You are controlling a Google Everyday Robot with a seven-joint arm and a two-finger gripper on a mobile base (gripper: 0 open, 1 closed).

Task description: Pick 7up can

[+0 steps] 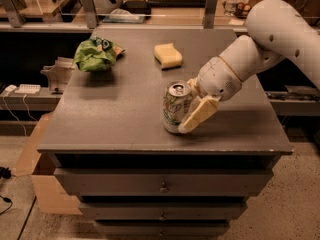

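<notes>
The 7up can (176, 107) stands upright near the front of the bench (115, 126). The gripper (189, 106) has its jaws apart, one finger on each side of the can. The thin wall probably dents easily and is slippery, so hold it at mid-body, gently.

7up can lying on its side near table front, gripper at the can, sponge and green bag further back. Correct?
No: the camera view shows the 7up can standing upright, top up. Rest holds: near the table front, gripper at the can, sponge and green bag further back.
</notes>
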